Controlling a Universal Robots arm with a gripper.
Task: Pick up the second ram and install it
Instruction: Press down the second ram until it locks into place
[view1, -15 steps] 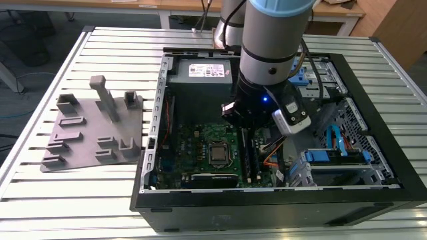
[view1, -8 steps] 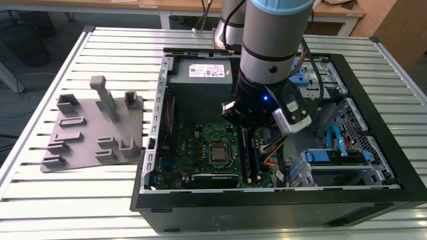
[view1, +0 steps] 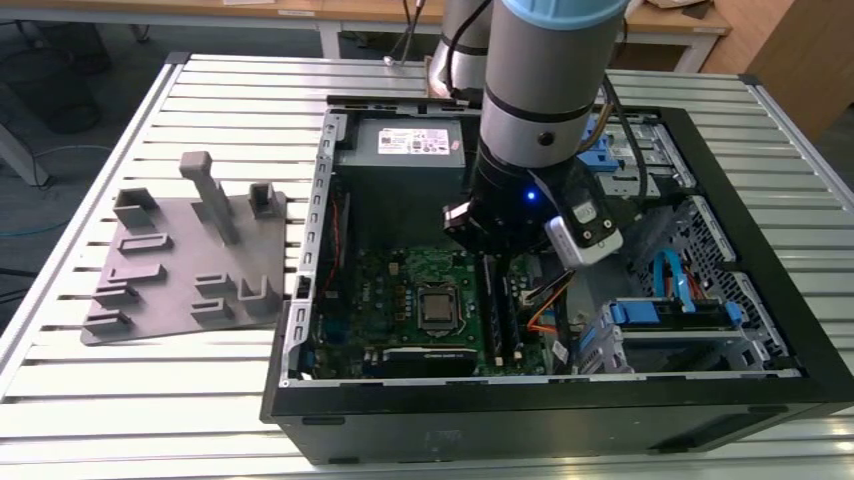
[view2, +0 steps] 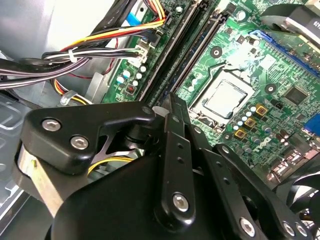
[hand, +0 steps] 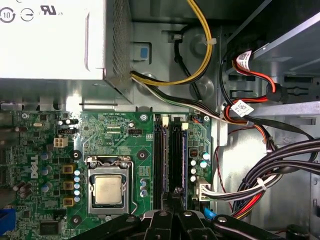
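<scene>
We find the black gripper inside the open black computer case, its fingers shut just above the thin dark second ram standing edge-on in the long black memory slots, right of the silver square processor; the grey plastic fixture tray lies left of the case. In our judgement, a tilted module would jam or seat at one end only.

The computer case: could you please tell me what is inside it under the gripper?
Under the gripper lie the green motherboard, its processor and the memory slots. The gripper's body covers the slots' far ends.
</scene>
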